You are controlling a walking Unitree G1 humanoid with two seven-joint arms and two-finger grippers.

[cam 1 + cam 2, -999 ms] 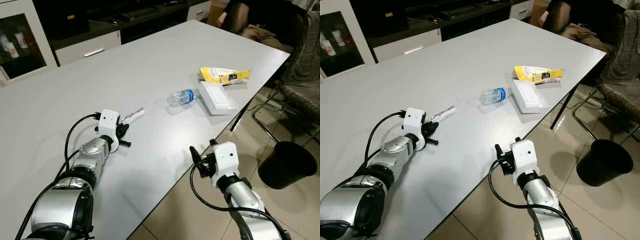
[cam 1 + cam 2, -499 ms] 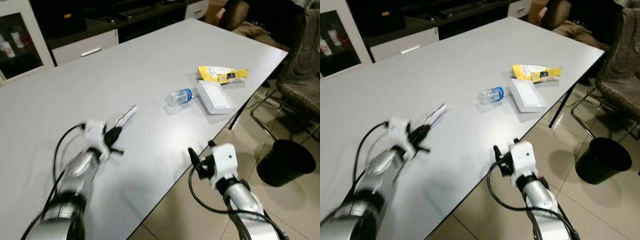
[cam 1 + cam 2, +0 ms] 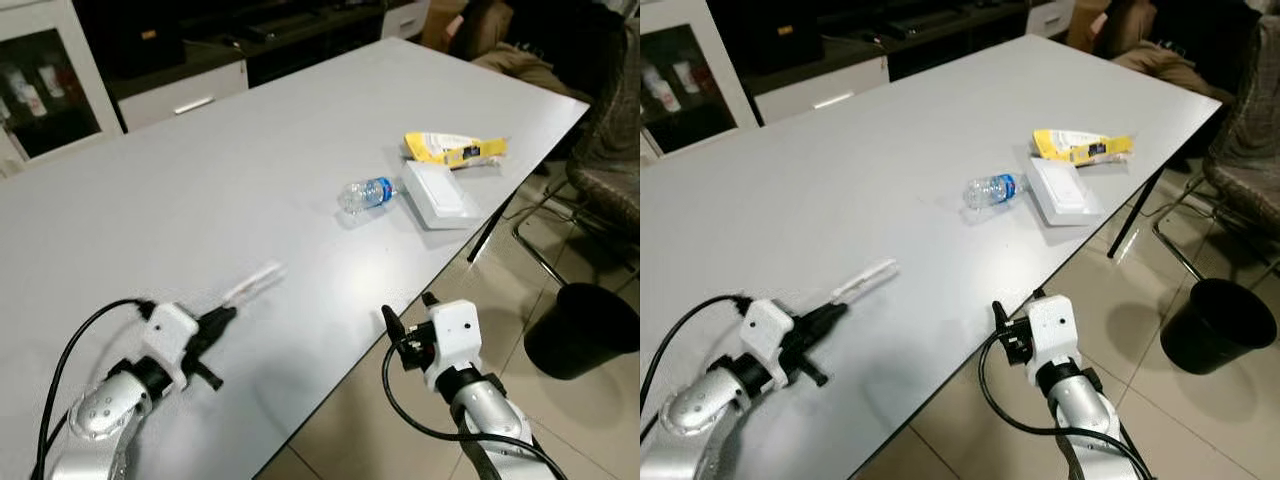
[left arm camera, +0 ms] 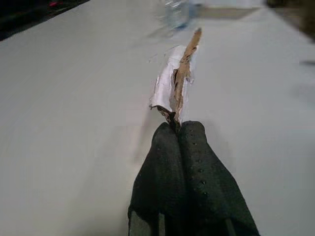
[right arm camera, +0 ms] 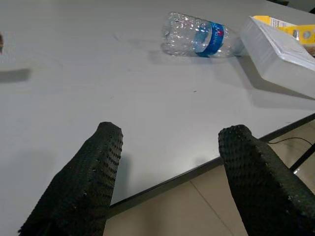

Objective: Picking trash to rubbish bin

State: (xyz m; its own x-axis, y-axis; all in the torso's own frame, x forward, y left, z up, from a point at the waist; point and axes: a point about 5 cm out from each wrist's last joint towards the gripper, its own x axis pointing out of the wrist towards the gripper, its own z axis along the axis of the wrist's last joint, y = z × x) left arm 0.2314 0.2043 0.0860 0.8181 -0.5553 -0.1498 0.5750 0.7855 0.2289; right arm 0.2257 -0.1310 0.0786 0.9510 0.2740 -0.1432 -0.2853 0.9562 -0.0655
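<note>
We see wrapper [image 4: 176,81] blurred, print unreadable, lifted above desk [image 3: 250,160], well short of bottle [image 3: 365,194]. Left claw [image 4: 178,129] clenched on wrapper's near end, arm stretched low over desk. Right claw [image 5: 170,147] released, fingers spread, hovering off desk edge nearest bottle. Bin [image 3: 585,330] on floor, partly cut off.
</note>
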